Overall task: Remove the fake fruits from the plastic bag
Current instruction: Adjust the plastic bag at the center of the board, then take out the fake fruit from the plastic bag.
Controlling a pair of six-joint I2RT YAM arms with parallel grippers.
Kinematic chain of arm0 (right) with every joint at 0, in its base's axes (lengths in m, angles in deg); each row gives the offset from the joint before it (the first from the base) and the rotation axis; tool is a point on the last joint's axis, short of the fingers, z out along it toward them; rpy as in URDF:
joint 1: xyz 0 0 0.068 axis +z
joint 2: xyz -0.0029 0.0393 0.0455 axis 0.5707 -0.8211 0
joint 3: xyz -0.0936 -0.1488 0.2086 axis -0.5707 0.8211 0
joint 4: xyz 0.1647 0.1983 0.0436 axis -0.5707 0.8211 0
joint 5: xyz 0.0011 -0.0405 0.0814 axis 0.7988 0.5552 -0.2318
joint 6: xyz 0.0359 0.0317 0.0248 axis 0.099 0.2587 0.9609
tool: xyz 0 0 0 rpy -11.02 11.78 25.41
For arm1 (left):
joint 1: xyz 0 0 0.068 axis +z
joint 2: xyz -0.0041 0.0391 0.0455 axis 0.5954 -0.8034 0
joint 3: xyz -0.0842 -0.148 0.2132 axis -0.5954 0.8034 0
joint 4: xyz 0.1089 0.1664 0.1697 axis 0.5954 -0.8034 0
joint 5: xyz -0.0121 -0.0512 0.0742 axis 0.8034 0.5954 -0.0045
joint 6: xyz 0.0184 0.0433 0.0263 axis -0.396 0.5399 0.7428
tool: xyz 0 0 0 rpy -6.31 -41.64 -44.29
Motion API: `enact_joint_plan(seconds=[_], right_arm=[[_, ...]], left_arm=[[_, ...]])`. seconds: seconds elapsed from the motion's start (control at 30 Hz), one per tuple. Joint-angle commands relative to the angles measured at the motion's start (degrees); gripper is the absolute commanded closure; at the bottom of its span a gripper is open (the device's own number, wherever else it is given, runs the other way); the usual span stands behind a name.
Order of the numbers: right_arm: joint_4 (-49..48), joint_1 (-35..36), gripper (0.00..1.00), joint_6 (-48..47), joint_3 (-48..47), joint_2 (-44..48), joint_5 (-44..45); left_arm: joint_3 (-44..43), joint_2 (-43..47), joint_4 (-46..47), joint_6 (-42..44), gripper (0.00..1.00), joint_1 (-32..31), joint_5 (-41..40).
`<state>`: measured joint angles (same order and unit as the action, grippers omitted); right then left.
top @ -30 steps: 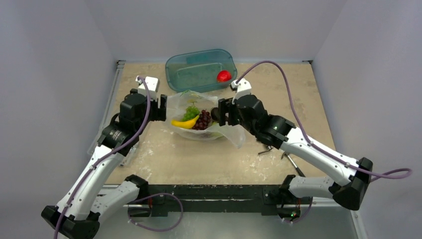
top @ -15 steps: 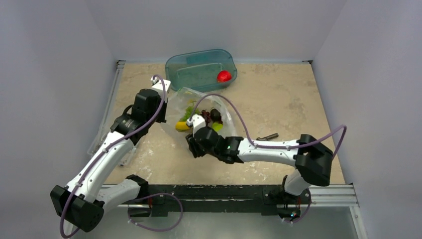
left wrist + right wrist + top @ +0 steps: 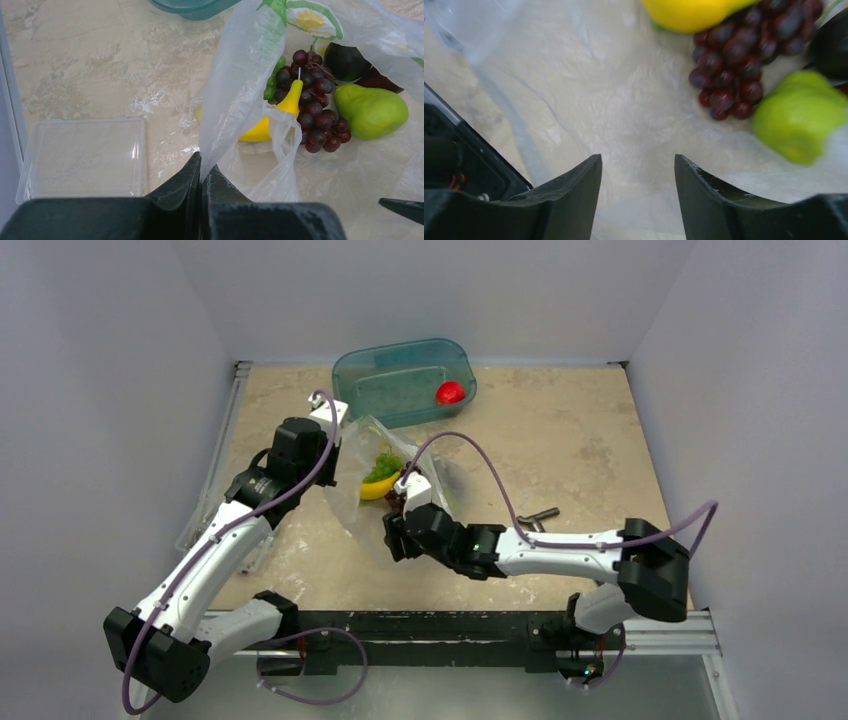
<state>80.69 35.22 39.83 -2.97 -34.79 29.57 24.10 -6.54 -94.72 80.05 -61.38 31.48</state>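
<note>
Plastic bag (image 3: 235,90) pinched by left tool (image 3: 201,169) | right tool (image 3: 638,161) spread | banana (image 3: 260,132) stem toward purple grapes (image 3: 315,115)

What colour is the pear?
The pear is light green; the left wrist view shows it best.

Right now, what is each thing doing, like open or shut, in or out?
left gripper: shut on the edge of the plastic bag
right gripper: open, holding nothing
plastic bag: edge pinched, fruits inside
banana: inside the bag
purple grapes: inside the bag
green pear: inside the bag
teal tub: no lid, red fruit inside
</note>
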Motion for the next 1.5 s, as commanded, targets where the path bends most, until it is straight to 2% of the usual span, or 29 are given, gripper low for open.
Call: enact_joint_plan(seconds=[0.0, 0.13, 0.37, 0.47, 0.57, 0.73, 0.93, 1.0, 1.1, 1.27, 1.47], right_arm=[[-0.70, -0.33, 0.42, -3.65, -1.77, 5.62, 10.32], [2.02, -1.88, 0.40, -6.27, -5.69, 3.16, 14.83], [-1.87, -6.90, 0.38, -11.94, -8.35, -4.80, 16.39], [0.21, -8.46, 0.34, -13.35, -9.51, -7.79, 18.95], [1.28, -9.21, 0.28, -14.02, -7.85, -8.69, 22.51], [0.02, -11.09, 0.19, -12.92, -3.72, -8.42, 21.56], [0.05, -11.16, 0.19, -11.13, -3.22, -11.92, 19.78], [0.01, -11.15, 0.22, -11.14, -3.27, -12.77, 19.67], [-1.46, -11.13, 0.37, -11.43, -4.53, -12.48, 18.31], [-1.44, -11.14, 0.72, -11.45, -7.28, -11.10, 16.61], [-4.63, -11.05, 0.91, -8.31, -5.26, -3.49, 8.52]], left_arm=[[-0.30, 0.75, 2.70, 1.61, 1.00, -0.63, 1.54], [0.07, 0.90, 3.01, 1.99, 1.00, -1.69, 1.69], [0.36, 0.88, 3.32, 2.59, 1.00, -3.19, 0.76], [0.28, 0.80, 3.26, 2.75, 1.00, -3.27, 0.53], [0.11, 0.79, 3.20, 2.70, 1.00, -3.28, 0.61], [-0.24, 0.17, 3.15, 2.57, 1.00, -3.28, 1.42], [-0.82, -0.83, 2.44, 2.35, 1.00, -3.28, 2.02], [-0.87, -0.85, 2.15, 2.43, 1.00, -3.28, 1.86], [-0.75, -1.17, 2.23, 2.27, 1.00, -3.28, 2.16], [-1.75, -3.26, 0.38, 1.88, 1.00, -3.67, 2.17], [-2.37, -3.42, -6.35, -3.36, 1.00, -3.90, 5.17]])
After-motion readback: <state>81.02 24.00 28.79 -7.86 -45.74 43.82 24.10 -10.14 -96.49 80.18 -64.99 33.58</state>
